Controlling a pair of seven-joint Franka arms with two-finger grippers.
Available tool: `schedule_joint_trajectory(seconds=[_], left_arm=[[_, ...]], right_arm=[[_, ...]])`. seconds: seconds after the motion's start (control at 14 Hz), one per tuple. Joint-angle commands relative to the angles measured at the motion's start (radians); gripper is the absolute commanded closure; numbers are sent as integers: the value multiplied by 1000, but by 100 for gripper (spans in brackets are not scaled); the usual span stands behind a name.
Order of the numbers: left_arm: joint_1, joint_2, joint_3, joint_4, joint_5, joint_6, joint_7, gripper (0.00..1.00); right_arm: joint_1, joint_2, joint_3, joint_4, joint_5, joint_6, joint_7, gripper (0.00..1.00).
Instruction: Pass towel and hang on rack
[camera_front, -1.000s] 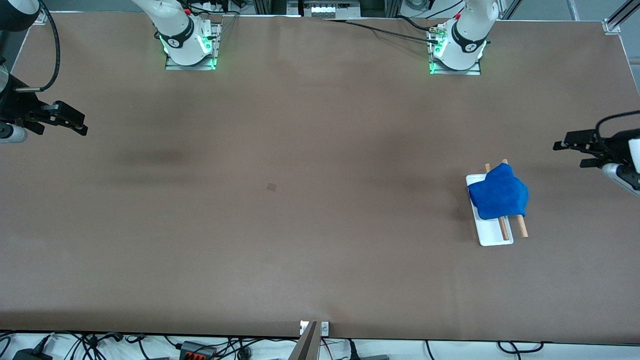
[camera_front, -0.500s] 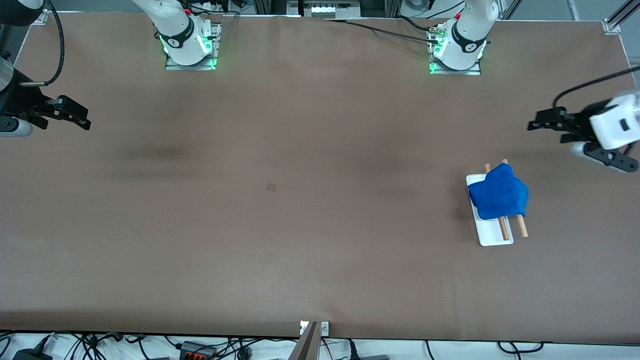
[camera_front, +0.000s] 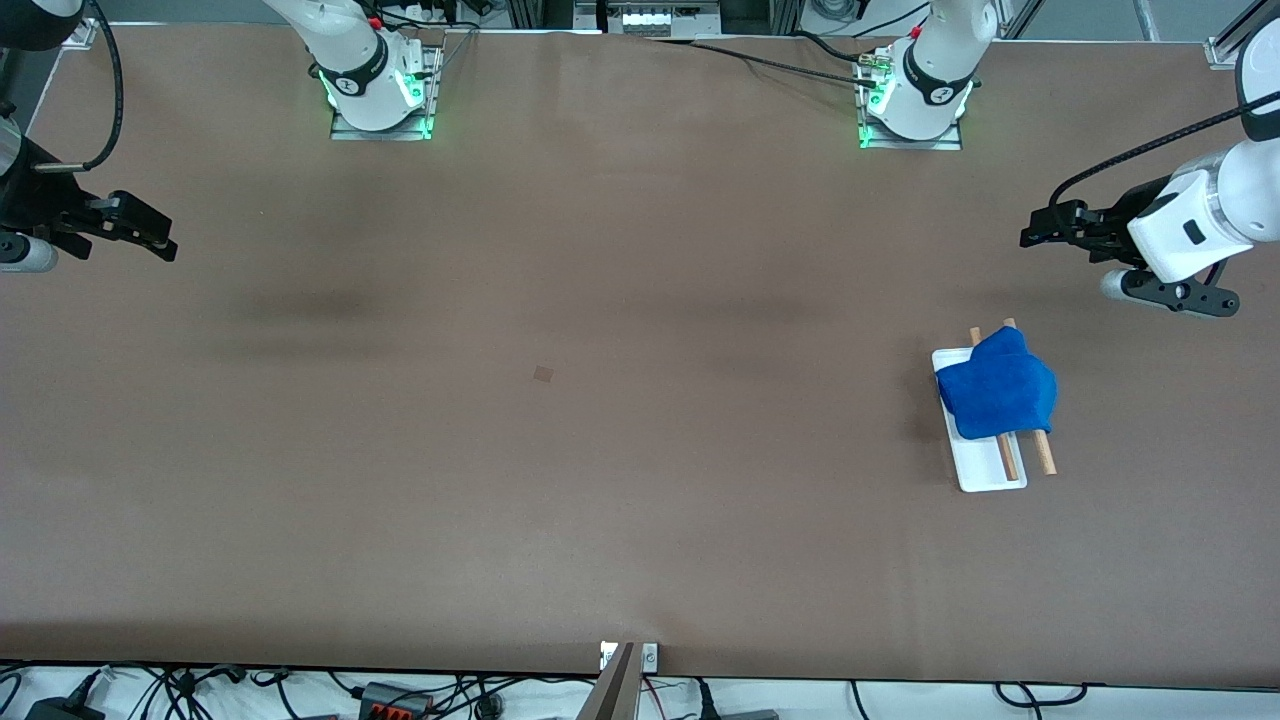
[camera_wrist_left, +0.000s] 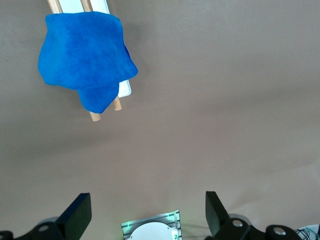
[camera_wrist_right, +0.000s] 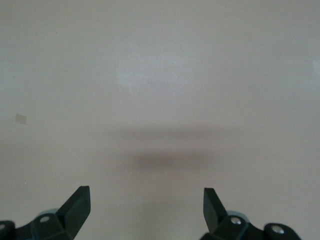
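Note:
The bright blue towel (camera_front: 1000, 394) lies draped over both wooden rods of the white rack (camera_front: 985, 474), toward the left arm's end of the table. The left wrist view shows the towel (camera_wrist_left: 82, 57) bunched over the rods, one corner hanging past the rack's (camera_wrist_left: 125, 89) base. My left gripper (camera_front: 1040, 238) hangs open and empty in the air over bare table at the left arm's end, apart from the rack. My right gripper (camera_front: 150, 238) is open and empty over the right arm's end of the table. Both wrist views show wide jaws, left gripper (camera_wrist_left: 148, 210), right gripper (camera_wrist_right: 147, 205).
A small dark square mark (camera_front: 543, 374) sits on the brown table near its middle. The bases of two other arms stand along the table's edge farthest from the front camera. Cables lie past the table's near edge.
My left gripper has swung up and away from the rack, toward the table's edge farthest from the front camera. My right gripper has shifted only slightly. The towel and rack have stayed put.

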Motion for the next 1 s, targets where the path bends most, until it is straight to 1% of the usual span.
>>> schedule_joint_trajectory(seconds=[0.0,0.07,0.14,0.29,0.57,0.93], left_arm=[[5,-86,-6,-105,21,66,4,0],[5,-115,-6,-145,21,92,9,0],[5,-128,-8,-158,23,115,33,0],[5,-123,-8,-152,34,153,110,0],[4,-112,-9,-126,35,150,118,0],[5,-97,-6,-116,38,152,118,0]], right_arm=[[-7,-22,9,10,0,-46,-12,0],[-7,-22,9,10,-1,-47,-12,0],[-7,-21,9,10,-1,-47,-13,0],[-7,-19,9,10,-1,-37,-13,0],[-7,-19,9,7,-4,-36,-18,0],[-9,-19,8,6,-1,-31,-16,0]])
